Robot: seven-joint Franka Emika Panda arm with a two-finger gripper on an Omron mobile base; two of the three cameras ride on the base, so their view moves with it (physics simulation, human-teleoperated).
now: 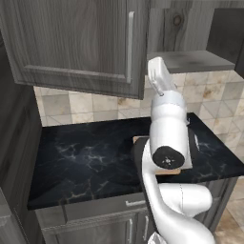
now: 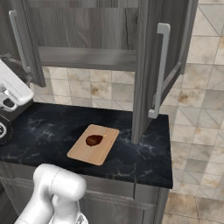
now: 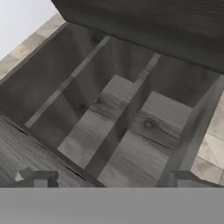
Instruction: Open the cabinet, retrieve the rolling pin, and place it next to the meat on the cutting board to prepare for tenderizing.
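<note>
black marble counter (image 2: 52, 131), tiled backsplash (image 2: 100, 89)

text: none legible | labels, brands, numbers, signs: none on cabinet (image 2: 87, 26) doors or shelves, none on cutting board (image 2: 93, 144) below cabinet, none on worktop (image 1: 90, 157) under cabinet

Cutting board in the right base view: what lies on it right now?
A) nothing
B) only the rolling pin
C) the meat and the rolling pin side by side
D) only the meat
D: the cutting board on the dark counter carries just the small reddish-brown meat; no wooden cylinder rests beside it.
</note>
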